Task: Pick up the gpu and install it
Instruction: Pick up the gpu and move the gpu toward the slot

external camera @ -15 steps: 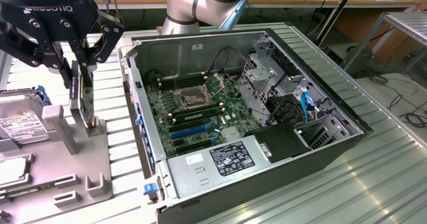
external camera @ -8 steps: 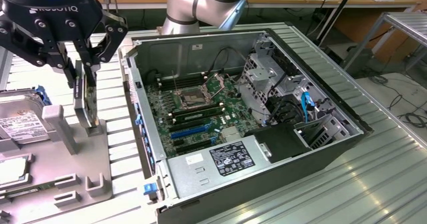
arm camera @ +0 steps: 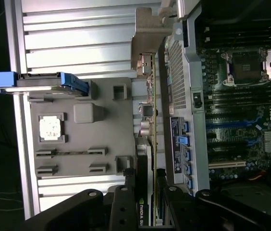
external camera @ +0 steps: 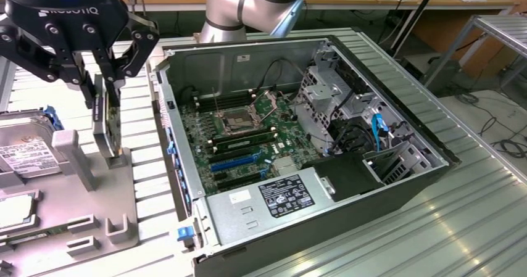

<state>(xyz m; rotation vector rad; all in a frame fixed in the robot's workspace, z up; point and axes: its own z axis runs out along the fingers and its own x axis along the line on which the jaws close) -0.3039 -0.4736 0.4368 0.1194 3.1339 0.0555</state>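
Pincer [external camera: 101, 95] pinching one gpu [external camera: 107, 135], upright | one gray holder [external camera: 107, 194] beneath | one open computer case [external camera: 416, 184] beside

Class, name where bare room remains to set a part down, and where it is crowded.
Free: ribbed table on the exterior view's right of the computer case. Crowded: grey tray, with hard drive and the claw holding the gpu.

Thin dark gpu [external camera: 105, 126] upright on edge between the fingers [external camera: 113, 79], beside the open case [external camera: 411, 184]
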